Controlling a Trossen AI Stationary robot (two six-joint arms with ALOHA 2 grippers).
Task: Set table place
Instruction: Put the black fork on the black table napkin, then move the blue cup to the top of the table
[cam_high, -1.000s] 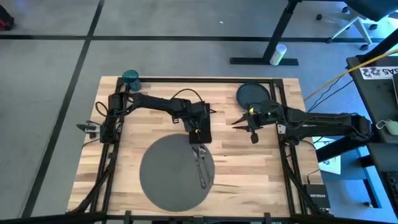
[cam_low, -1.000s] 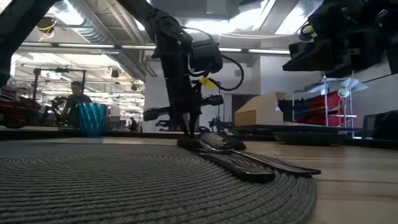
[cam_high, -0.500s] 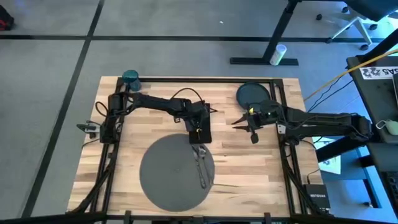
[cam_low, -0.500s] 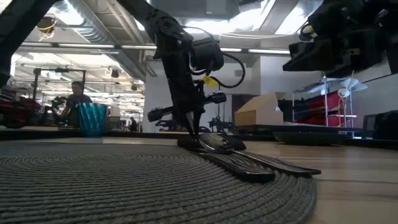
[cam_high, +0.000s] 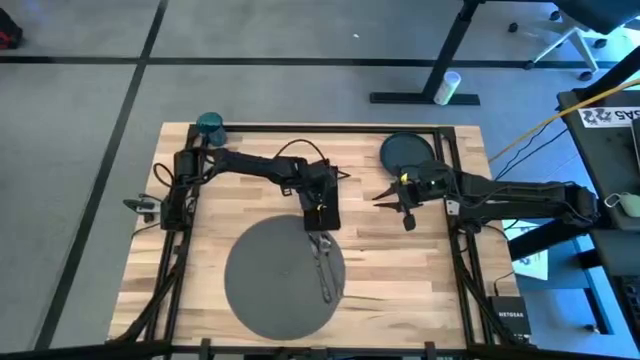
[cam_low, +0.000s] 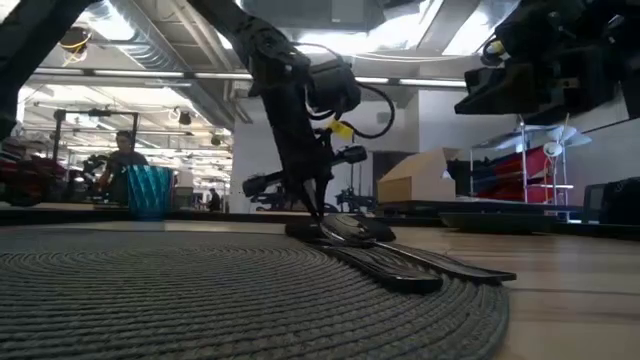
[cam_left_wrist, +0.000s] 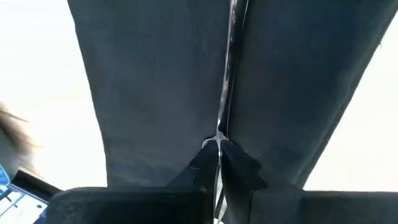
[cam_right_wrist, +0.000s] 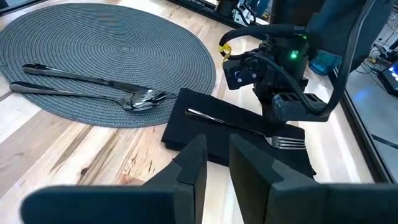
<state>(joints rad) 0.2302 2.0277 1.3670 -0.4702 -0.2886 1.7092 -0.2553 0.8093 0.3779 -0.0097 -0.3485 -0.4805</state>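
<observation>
On the black napkin (cam_right_wrist: 236, 134) by the grey mat's (cam_high: 280, 277) rim, your left hand (cam_high: 318, 212) sits over the fork (cam_right_wrist: 249, 129); can't tell if it's clenched. Set the fork flat before lifting off. Right hand (cam_high: 395, 200) idles released farther right; plate (cam_high: 407, 152) and cup (cam_high: 210, 124) at desk's (cam_high: 250, 145) far edge.
</observation>
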